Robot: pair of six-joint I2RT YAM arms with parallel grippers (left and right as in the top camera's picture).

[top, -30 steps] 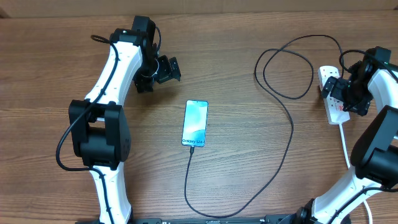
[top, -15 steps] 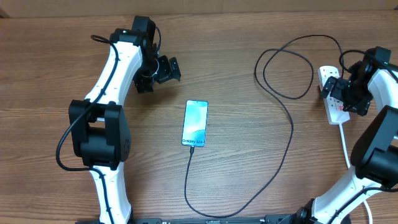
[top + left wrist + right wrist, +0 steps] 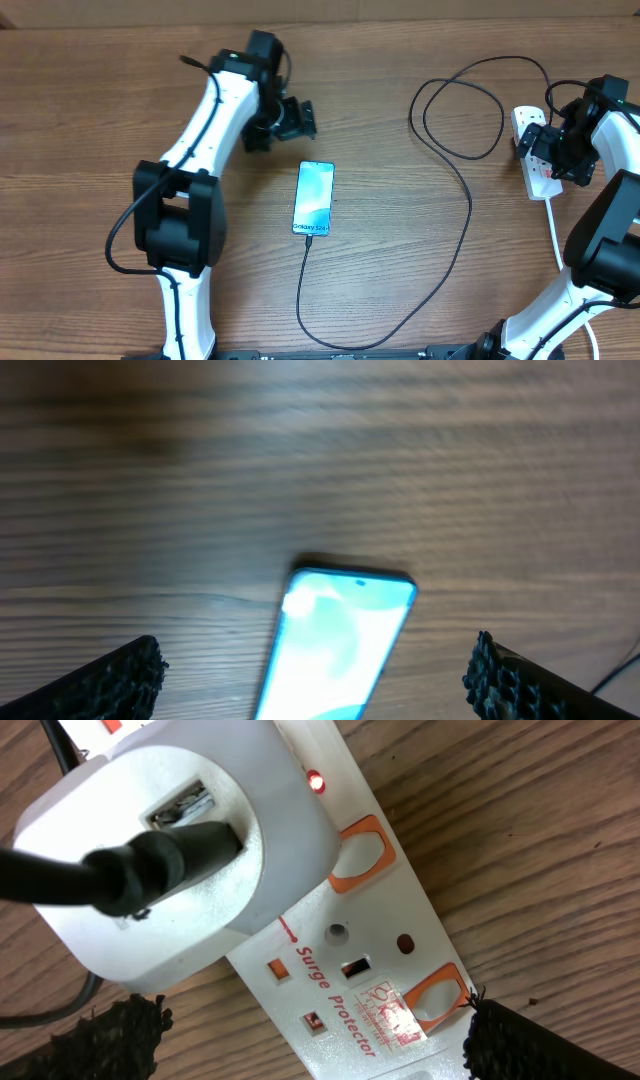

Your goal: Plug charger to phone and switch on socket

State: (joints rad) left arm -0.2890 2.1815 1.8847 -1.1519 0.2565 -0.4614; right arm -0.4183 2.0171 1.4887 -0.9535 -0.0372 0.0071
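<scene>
The phone (image 3: 313, 197) lies screen up mid-table, and the black charger cable (image 3: 467, 225) enters its bottom end. The cable loops right to a white adapter (image 3: 165, 850) plugged into the socket (image 3: 537, 172). The socket also shows in the right wrist view (image 3: 370, 980), where a small red light (image 3: 317, 782) glows by an orange switch. My right gripper (image 3: 552, 150) hovers open over the socket, fingers on either side. My left gripper (image 3: 298, 120) is open just above the phone's top end. The phone's top edge shows between its fingers in the left wrist view (image 3: 340, 630).
The socket's thick white cord (image 3: 554, 235) runs down toward the table's front edge on the right. A big loop of black cable (image 3: 462, 110) lies between the phone and the socket.
My left arm has moved right and toward the phone, so the gripper now sits just above its top end. The right arm, phone and cable have not moved.
</scene>
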